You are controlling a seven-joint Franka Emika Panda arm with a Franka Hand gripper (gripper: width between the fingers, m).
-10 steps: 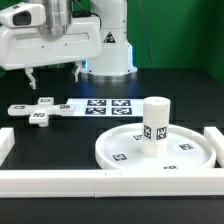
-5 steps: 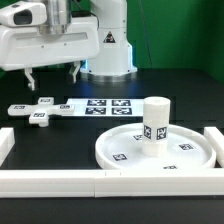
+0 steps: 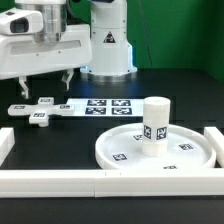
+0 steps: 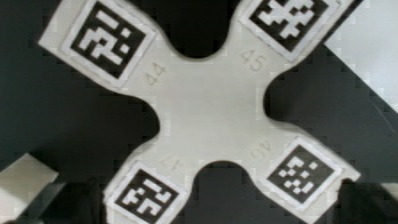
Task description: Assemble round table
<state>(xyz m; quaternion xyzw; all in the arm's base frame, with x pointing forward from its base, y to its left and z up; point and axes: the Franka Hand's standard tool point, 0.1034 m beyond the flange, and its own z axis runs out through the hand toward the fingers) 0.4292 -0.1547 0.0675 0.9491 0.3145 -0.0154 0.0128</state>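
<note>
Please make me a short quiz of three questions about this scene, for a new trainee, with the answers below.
1. True or false: the cylinder post stands upright on the round disc.
2. The gripper hangs above: A) the cross-shaped piece; B) the marker board; C) a border rail.
3. Fill in: the gripper's jaws are ____.
Key: 1 true; 2 A; 3 open.

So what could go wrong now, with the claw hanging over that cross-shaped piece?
The open gripper hovers above the cross-shaped piece, which lies flat on the table; a poor pinch might slip off an arm or shove it aside. Carried over later, it could knock the upright post standing on the disc.
</note>
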